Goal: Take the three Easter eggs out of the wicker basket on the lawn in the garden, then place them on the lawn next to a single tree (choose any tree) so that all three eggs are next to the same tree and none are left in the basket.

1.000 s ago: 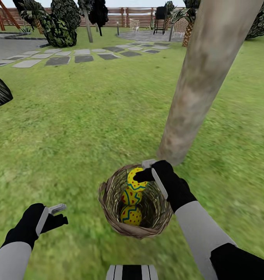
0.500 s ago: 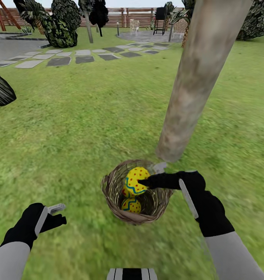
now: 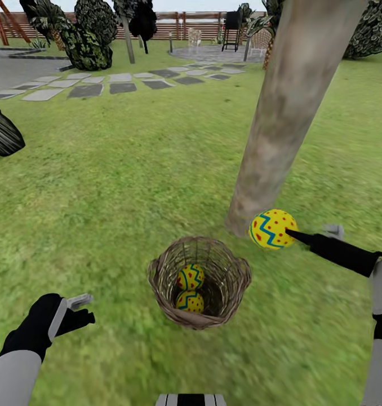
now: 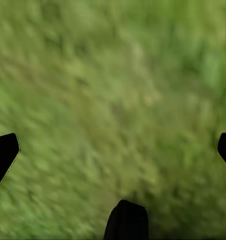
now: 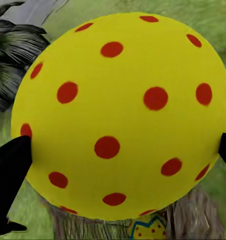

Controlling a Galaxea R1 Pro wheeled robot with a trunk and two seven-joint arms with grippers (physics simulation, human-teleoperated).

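Head view: the right gripper (image 3: 292,232) reaches out sideways, pinching one Easter egg (image 3: 272,229) beside the tree (image 3: 287,113). The left gripper (image 3: 78,309) hangs open above the lawn (image 3: 129,186).

I see one egg (image 3: 272,229), yellow with red dots and a blue zigzag band, held up off the lawn (image 3: 129,169) in my right tool (image 3: 289,232), just beside the foot of the tree (image 3: 287,113). Two more eggs (image 3: 190,288) lie stacked inside the basket (image 3: 199,282), which stands upright on the grass near the grey-brown trunk.
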